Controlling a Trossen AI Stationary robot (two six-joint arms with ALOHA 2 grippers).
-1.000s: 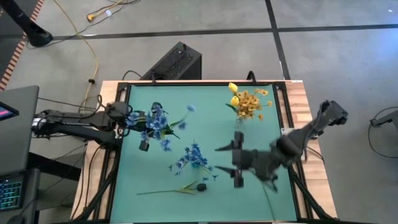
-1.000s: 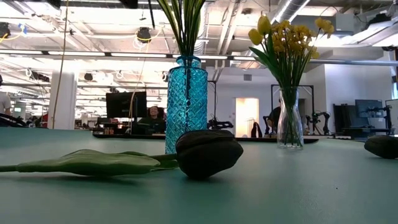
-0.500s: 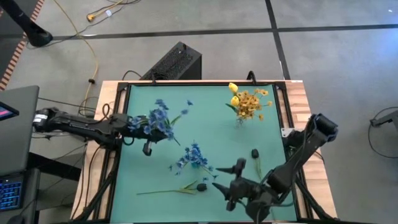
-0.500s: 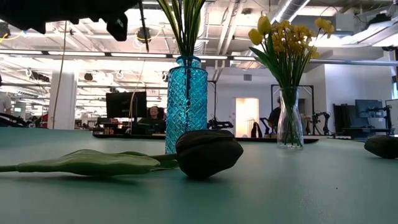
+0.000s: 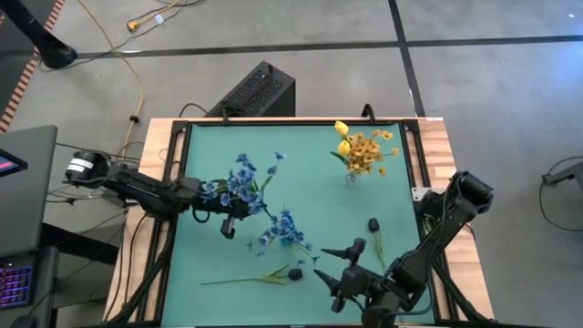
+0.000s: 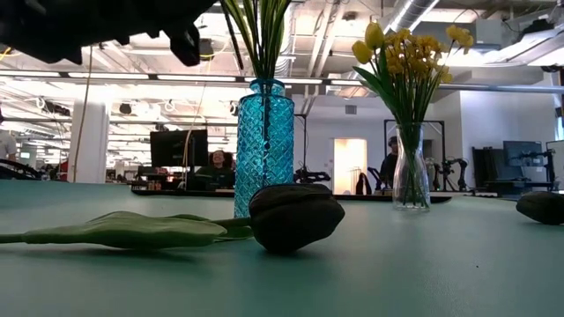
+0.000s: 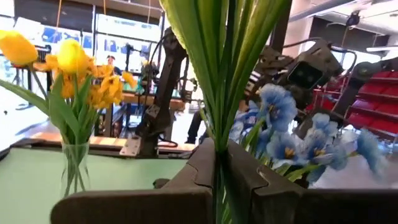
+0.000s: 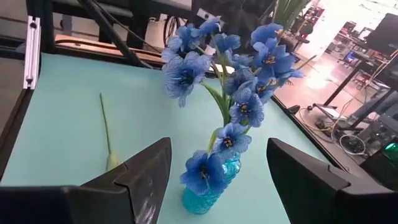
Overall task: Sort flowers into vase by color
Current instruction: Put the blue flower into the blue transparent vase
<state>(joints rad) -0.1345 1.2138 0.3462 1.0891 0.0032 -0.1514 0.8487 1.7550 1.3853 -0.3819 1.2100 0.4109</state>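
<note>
A blue spray (image 5: pixel 239 179) is pinched by its green stalks between the pressed-together fingers (image 7: pixel 245 186) of the left gripper (image 5: pixel 228 215), its blooms fanning out past the fingertips above the teal table (image 5: pixel 301 164). In the left wrist view the stalks (image 7: pixel 221 68) rise straight from between the jaws, with blue blooms (image 7: pixel 280 124) to one side.

Just beyond the left jaws stands the blue vase (image 5: pixel 289 239), already holding blue sprays (image 5: pixel 284 224); in the low view its patterned glass (image 6: pixel 263 145) sits behind a dark bud (image 6: pixel 295 216) lying on the table with its green leaf (image 6: pixel 123 231). From above, that bud (image 5: pixel 295 272) and its long stem (image 5: pixel 241 279) lie on the near side of the vase.

The right gripper (image 5: pixel 349 267) hovers near the table's front, jaws spread wide, holding nothing. The blue vase (image 8: pixel 208 190) and its blooms (image 8: pixel 233 81) stand straight ahead of the open fingers (image 8: pixel 134 177), and a stem (image 8: pixel 107 134) lies on the table off to one side.

A second dark bud (image 5: pixel 373 224) with a long stalk lies beside the right arm, apart from its jaws. Far from both grippers, the clear vase (image 5: pixel 351 175) holds yellow flowers (image 5: pixel 364 150), tulips among them; in the low view it (image 6: pixel 411 172) stands behind and to the right of the blue vase.
</note>
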